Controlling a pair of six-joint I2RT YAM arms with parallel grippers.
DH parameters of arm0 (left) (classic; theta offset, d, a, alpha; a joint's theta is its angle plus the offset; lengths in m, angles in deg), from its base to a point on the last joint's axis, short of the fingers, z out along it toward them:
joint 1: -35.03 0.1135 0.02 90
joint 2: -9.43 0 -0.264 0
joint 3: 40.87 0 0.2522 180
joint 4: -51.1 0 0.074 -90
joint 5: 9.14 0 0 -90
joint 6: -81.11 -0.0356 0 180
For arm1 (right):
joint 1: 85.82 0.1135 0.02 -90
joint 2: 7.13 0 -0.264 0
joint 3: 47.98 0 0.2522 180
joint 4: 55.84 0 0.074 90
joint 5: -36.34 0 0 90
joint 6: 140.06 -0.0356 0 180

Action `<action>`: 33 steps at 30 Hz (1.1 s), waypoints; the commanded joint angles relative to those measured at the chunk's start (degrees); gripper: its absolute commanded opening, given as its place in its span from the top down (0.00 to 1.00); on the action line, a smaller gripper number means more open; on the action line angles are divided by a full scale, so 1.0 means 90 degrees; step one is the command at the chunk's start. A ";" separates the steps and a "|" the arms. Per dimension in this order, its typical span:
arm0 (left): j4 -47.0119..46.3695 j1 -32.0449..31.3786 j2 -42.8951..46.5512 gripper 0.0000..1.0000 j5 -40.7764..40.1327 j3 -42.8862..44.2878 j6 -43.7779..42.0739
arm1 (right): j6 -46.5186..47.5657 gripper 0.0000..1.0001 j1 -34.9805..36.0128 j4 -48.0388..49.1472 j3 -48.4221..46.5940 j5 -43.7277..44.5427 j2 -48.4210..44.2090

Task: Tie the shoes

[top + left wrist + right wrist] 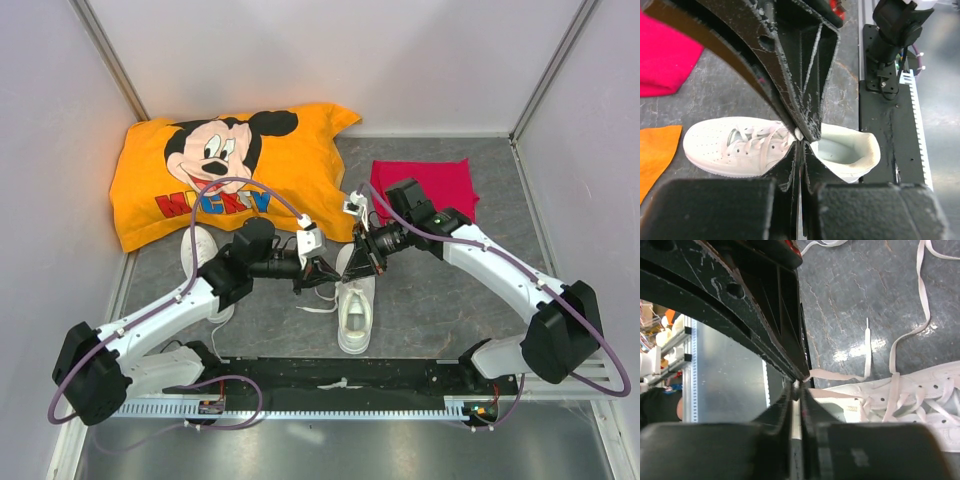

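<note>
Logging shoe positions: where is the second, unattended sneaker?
Top view, left: the second sneaker lies under the left arm, by the orange pillow.

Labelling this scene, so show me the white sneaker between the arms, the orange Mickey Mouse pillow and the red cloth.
White low-top sneaker (356, 335): top view, heel end.
Orange Mickey Mouse pillow (310, 165): top view, plain right side.
Red cloth (442, 175): top view, upper middle.

The left arm (160, 320) reaches from the lower left of the frame up toward the centre. Its wrist is roughly level, and the left gripper (320, 272) has its fingers pressed flat together — no gap in its own view. The right arm (500, 265) bends in from the lower right, elbow raised near centre. The right gripper (358, 262) points left, its tips close to the other's, pinched on a thin white lace (835, 375).
</note>
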 commanded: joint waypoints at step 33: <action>0.3556 0.1688 -0.3450 0.39 0.0304 0.1455 -0.7882 | 0.0552 1.00 0.0004 -0.0328 0.0144 0.0729 -0.0370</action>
